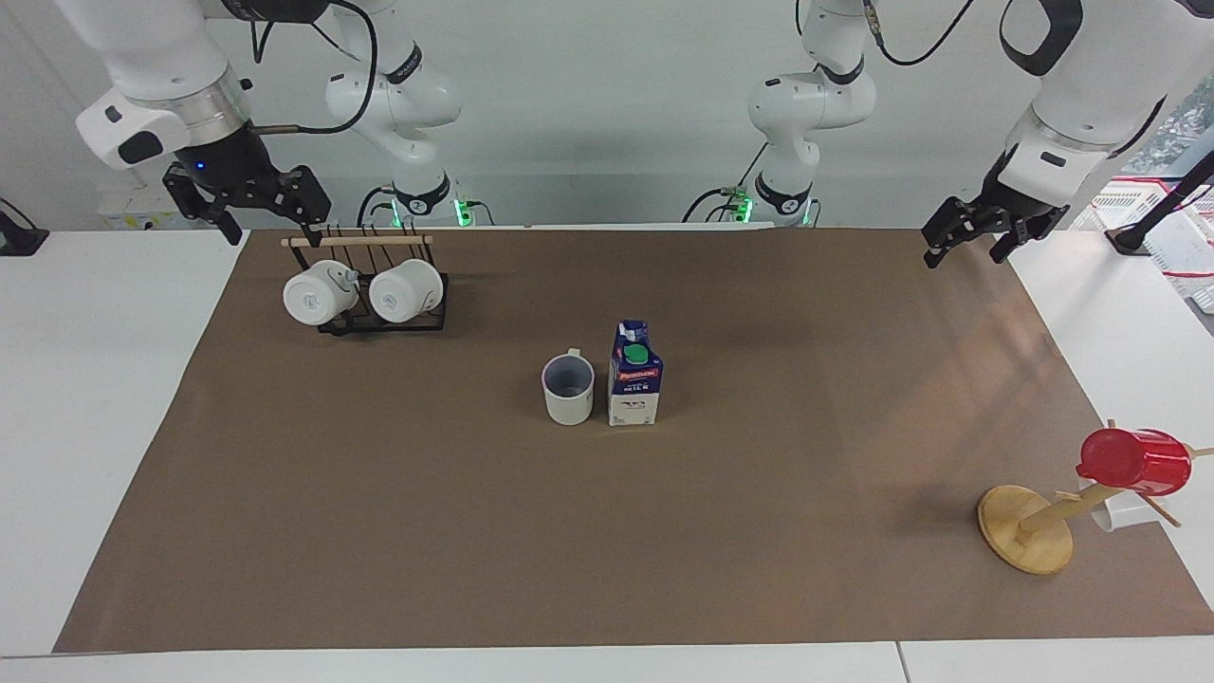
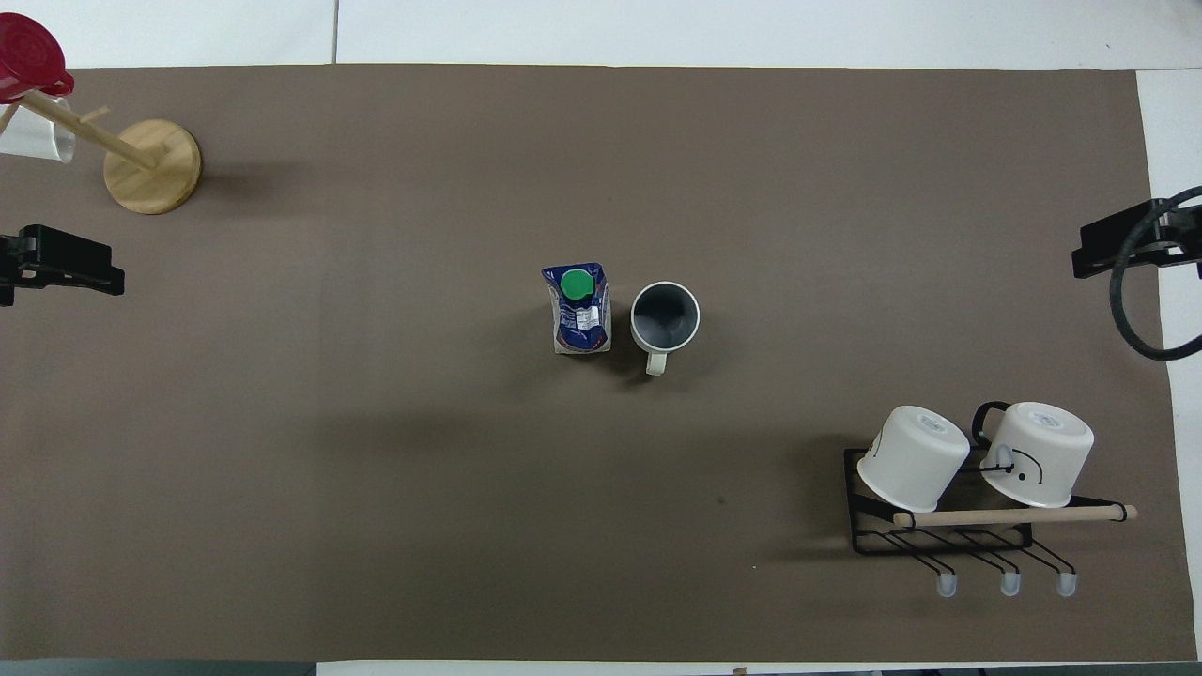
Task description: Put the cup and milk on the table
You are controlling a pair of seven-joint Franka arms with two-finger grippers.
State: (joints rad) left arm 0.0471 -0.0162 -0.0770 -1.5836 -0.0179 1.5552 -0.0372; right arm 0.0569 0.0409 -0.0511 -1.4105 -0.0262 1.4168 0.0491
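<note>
The cup (image 1: 568, 389) stands upright on the brown paper of the table (image 1: 759, 550), near the middle, its handle turned toward the robots (image 2: 665, 317). The milk (image 1: 634, 385) stands upright right beside it, toward the left arm's end (image 2: 577, 310). My left gripper (image 1: 964, 256) hangs open and empty in the air over the paper's edge at the left arm's end (image 2: 56, 268). My right gripper (image 1: 270, 230) hangs open and empty over the mug rack's end of the table (image 2: 1122, 249). Both are well apart from the cup and milk.
A black wire rack (image 1: 379, 318) with two round white mugs (image 1: 318, 294) sits near the robots at the right arm's end. A wooden mug tree (image 1: 1029, 526) with a red cup (image 1: 1133, 462) stands far from the robots at the left arm's end.
</note>
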